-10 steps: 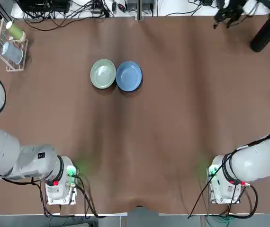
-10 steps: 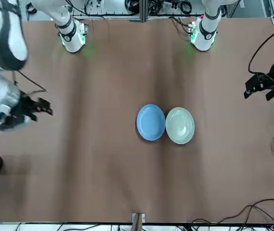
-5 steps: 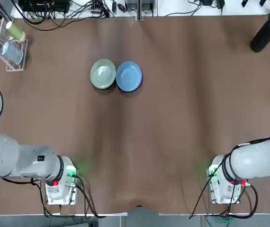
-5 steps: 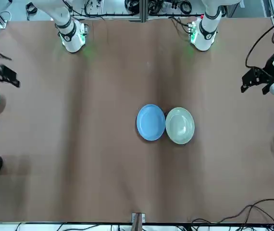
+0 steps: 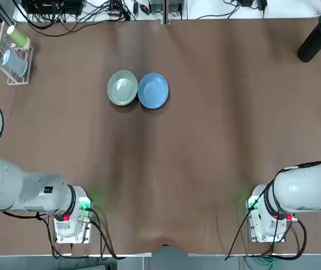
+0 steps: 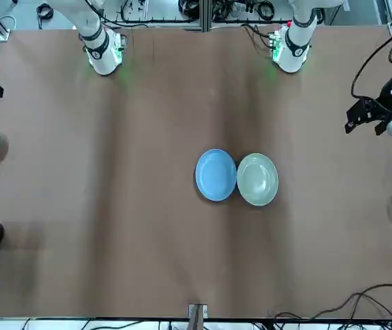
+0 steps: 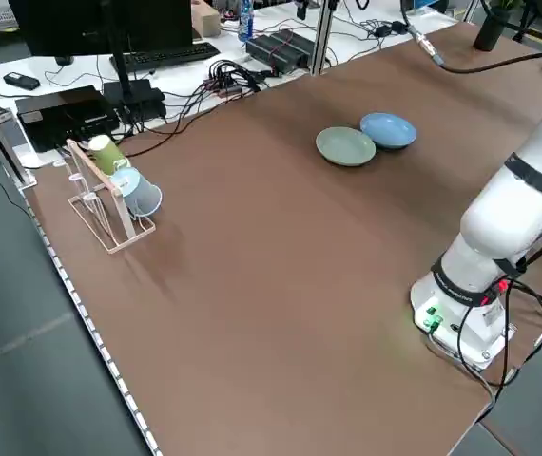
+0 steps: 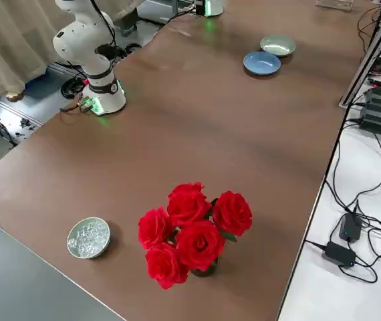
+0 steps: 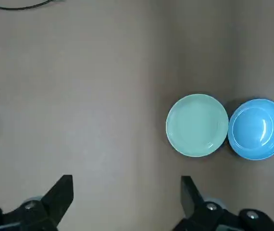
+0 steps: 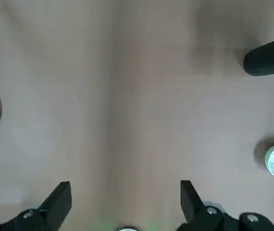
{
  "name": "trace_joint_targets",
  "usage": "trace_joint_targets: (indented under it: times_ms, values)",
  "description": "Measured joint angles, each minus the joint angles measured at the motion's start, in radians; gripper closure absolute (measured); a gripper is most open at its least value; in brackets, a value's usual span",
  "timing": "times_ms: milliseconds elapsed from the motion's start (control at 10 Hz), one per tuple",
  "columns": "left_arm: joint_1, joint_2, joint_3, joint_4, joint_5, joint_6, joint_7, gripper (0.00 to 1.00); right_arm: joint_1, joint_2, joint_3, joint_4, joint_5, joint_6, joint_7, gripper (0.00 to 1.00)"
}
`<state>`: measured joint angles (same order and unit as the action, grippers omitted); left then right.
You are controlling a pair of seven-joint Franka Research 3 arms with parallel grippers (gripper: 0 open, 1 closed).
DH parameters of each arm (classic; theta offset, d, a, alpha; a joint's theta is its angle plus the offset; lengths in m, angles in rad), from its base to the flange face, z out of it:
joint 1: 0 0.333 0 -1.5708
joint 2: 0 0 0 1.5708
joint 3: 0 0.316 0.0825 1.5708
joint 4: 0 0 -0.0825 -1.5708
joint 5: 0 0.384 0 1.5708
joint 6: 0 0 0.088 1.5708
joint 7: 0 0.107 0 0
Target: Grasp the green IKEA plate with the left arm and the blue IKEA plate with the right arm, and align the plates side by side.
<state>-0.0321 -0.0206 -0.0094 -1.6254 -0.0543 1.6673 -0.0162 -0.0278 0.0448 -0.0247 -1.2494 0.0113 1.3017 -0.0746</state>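
So your green IKEA plate [image 5: 122, 88] and blue IKEA plate [image 5: 152, 90] are already sitting rim to rim out in the middle of the table [image 5: 205, 140], green on the robot's left, blue on its right, and to me that reads as the alignment basically done. Both arms are well clear: the left gripper [image 9: 126, 204] hangs high above the table with its fingers spread wide and nothing between them, and the right gripper [image 10: 126, 204] is the same, wide apart and empty. If you want to finish clean, I'd just park them and not go near the plates, since one nudge to a rim would skew the pair. Room-wise you've got loads of bare table around the plates. Watch the edges though: the cup rack [image 5: 13, 53] is at the far left, and the vase of roses [image 8: 190, 231] plus the little bowl of beads [image 8: 89, 237] sit off the right side.
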Motion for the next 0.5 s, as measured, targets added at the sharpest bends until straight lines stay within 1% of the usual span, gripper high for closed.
trace_joint_targets:
  times_ms: [300,500]
  values:
    - [-0.006,0.000,0.001,0.000,0.040,0.001,-0.031,0.02,0.005,0.007,-0.005,-0.009,-0.046,0.014,0.043,0.00]
    - [-0.006,0.000,0.000,0.000,0.041,0.001,-0.033,0.01,0.006,0.016,-0.005,-0.026,-0.053,0.037,0.051,0.00]
